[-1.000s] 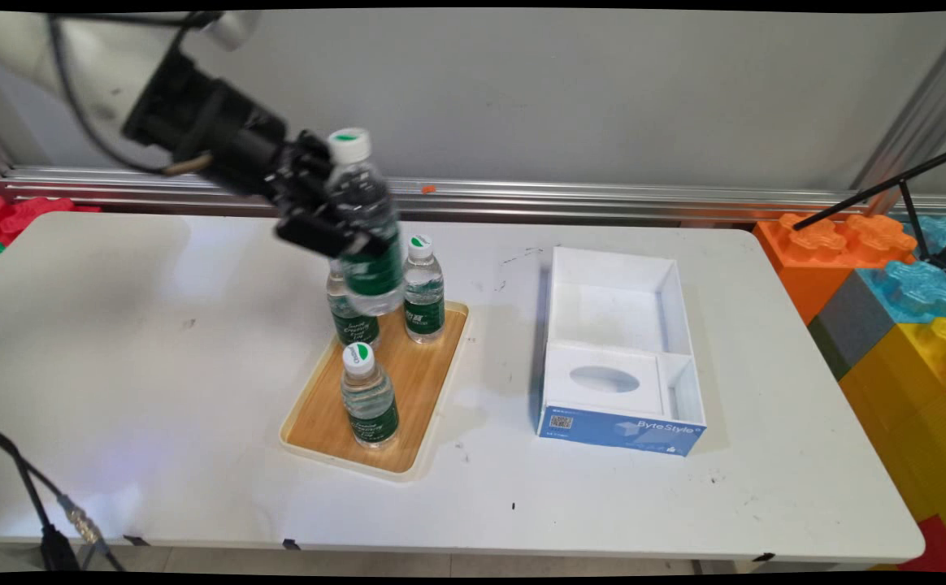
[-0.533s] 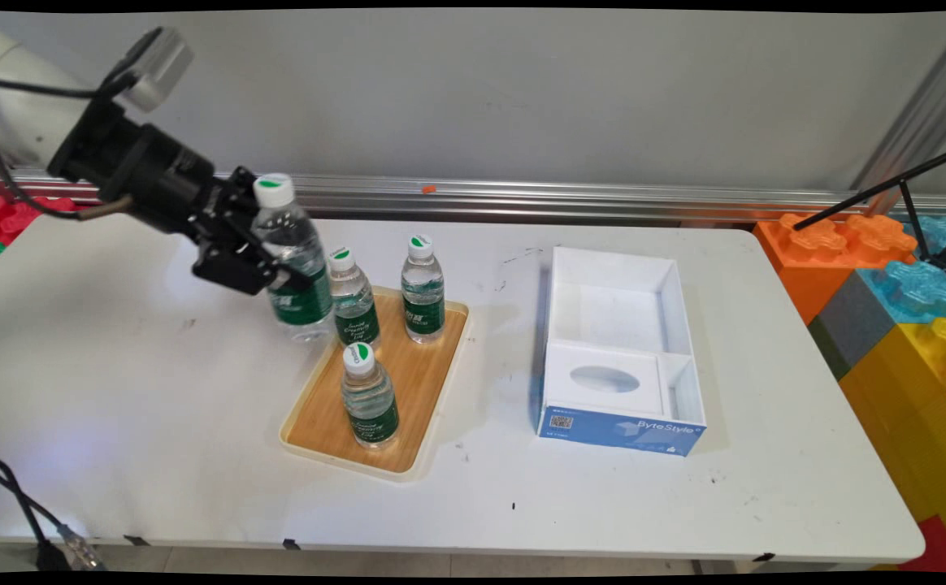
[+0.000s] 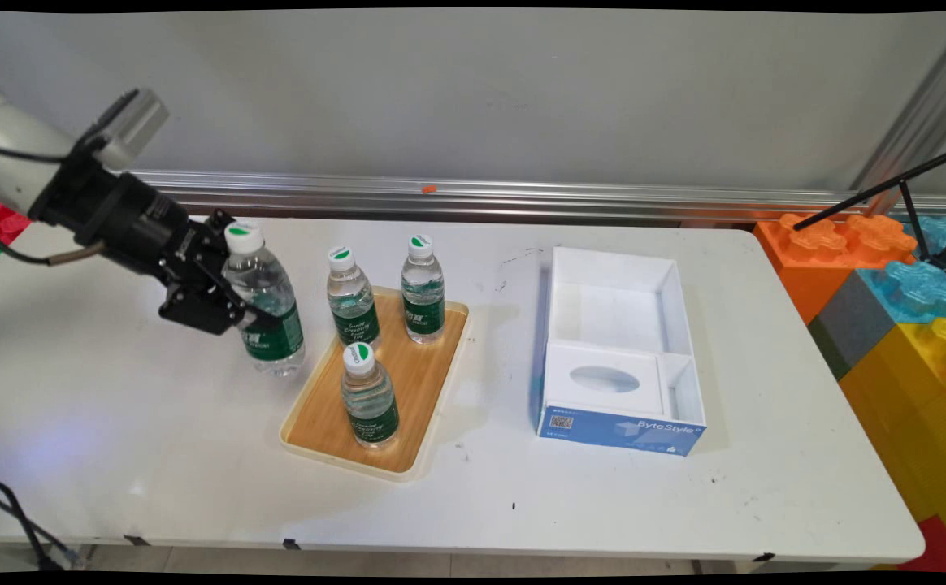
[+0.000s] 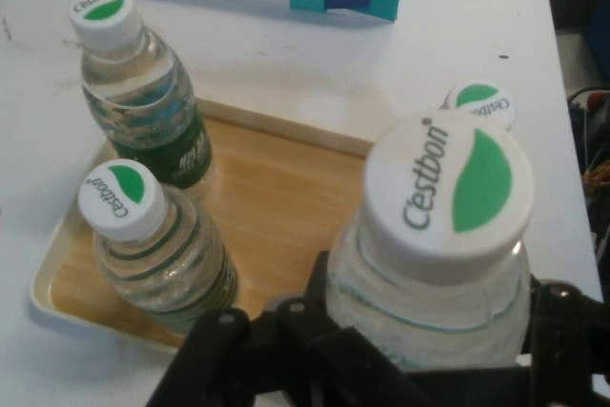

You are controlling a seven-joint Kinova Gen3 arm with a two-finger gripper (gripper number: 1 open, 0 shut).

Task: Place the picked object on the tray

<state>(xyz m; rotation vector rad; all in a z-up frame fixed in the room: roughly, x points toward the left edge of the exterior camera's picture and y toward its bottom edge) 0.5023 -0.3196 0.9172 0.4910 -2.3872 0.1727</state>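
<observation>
Since a second before, my arm had swung the bottle away from above the tray's far end, leftward and down, so that it hung above the table just beside the tray's left rim. My gripper (image 3: 233,305) was clamped on the water bottle (image 3: 266,305), the fingers pinching it around the body, near the top of the green label, well below the white cap with its green leaf mark. In the hand view my gripper (image 4: 419,369) showed the same hold, with the water bottle (image 4: 443,226) rising between the black fingers and its Cestbon cap filling the lower right.

The bottle leaned slightly, cap tipped toward me, and its base was still some way above the white table (image 3: 115,390). Three more bottles stood upright on the wooden tray (image 3: 323,422): the far-left bottle (image 3: 351,296), the far-right bottle (image 3: 423,288) and the near bottle (image 3: 367,396). An open white and blue box (image 3: 619,357) lay well apart to the right.

As I judged it, handling this well meant bringing the bottle upright before letting its weight settle, keeping it apart from the tray's rim, and holding the grip firm on that slick, yielding plastic so it would not slide or topple.
</observation>
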